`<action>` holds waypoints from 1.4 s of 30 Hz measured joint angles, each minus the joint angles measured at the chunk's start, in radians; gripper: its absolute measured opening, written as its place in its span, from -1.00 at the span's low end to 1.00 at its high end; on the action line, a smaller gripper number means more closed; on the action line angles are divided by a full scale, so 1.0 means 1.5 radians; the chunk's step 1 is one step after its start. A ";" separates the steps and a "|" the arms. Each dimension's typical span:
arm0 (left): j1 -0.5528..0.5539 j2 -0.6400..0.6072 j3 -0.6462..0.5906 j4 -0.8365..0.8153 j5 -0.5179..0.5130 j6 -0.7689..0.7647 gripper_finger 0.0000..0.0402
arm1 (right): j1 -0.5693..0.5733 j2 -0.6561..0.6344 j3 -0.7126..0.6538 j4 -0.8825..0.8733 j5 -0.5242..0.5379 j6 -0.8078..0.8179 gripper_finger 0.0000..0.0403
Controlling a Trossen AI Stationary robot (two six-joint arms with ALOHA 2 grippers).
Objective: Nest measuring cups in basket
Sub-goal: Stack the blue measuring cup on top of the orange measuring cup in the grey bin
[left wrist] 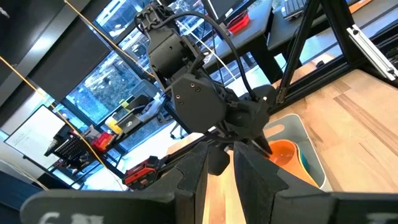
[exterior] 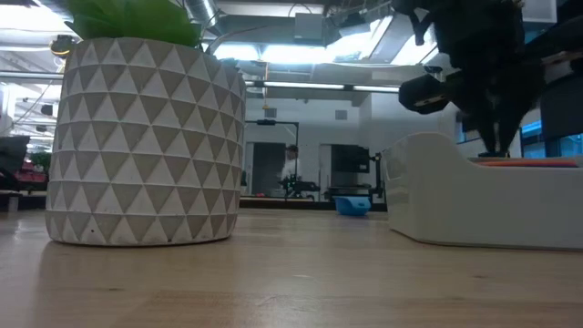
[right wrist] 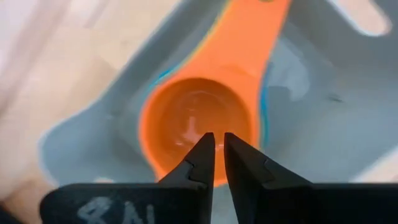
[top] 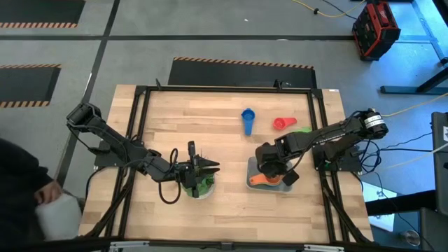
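The greyish basket (top: 250, 172) (right wrist: 81, 143) sits just right of the table's middle. An orange measuring cup (right wrist: 186, 112) (top: 262, 180) lies in it, nested in a teal cup (left wrist: 305, 163). My right gripper (right wrist: 217, 146) (top: 269, 168) stands over the basket, pointing down, shut, its fingertips above the orange bowl. A blue cup (top: 248, 120), a red cup (top: 283, 124) and a green cup (top: 304, 129) lie on the table farther back. My left gripper (left wrist: 217, 165) (top: 213, 166) waits part open above the potted plant (top: 203, 185). My right gripper points down from above into the orange cup's bowl (right wrist: 205, 121), with its fingers shut and nothing between them. I cannot tell whether the fingertips touch the bowl. The cup rests in the teal cup inside the basket, its handle (right wrist: 255, 31) lying toward one basket end.
The plant's white patterned pot (exterior: 146, 146) stands at the near middle of the table, left of the basket (exterior: 455, 210). Bare wood lies between them and toward the far left. A person (top: 28, 189) is off the table's near left corner.
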 joint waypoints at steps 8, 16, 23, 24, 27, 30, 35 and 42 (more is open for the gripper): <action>0.000 0.000 0.000 0.000 0.000 0.000 -0.65 | -0.010 0.000 0.000 -0.016 -0.059 0.001 -0.58; 0.000 0.000 0.000 0.000 0.000 0.000 -0.65 | -0.010 0.000 0.019 -0.030 -0.036 0.022 -0.42; 0.000 0.000 0.000 0.000 0.000 0.000 -0.65 | -0.010 0.000 0.101 -0.109 -0.048 0.079 -0.42; 0.000 0.000 0.000 0.000 0.000 0.000 -0.65 | -0.010 0.000 0.117 -0.122 -0.059 0.079 -0.42; 0.000 0.000 0.000 0.000 0.000 0.000 -0.65 | -0.010 0.000 0.166 -0.153 -0.086 0.095 -0.42; 0.000 0.000 0.000 0.000 0.000 0.000 -0.65 | -0.010 0.000 0.223 -0.181 -0.090 0.129 -0.42; 0.000 0.000 0.000 0.000 0.000 0.000 -0.65 | -0.019 0.000 0.330 -0.249 -0.090 0.195 -0.42; 0.000 0.000 0.000 -0.002 0.000 0.000 -0.65 | -0.063 -0.046 0.403 -0.278 -0.090 0.204 -0.42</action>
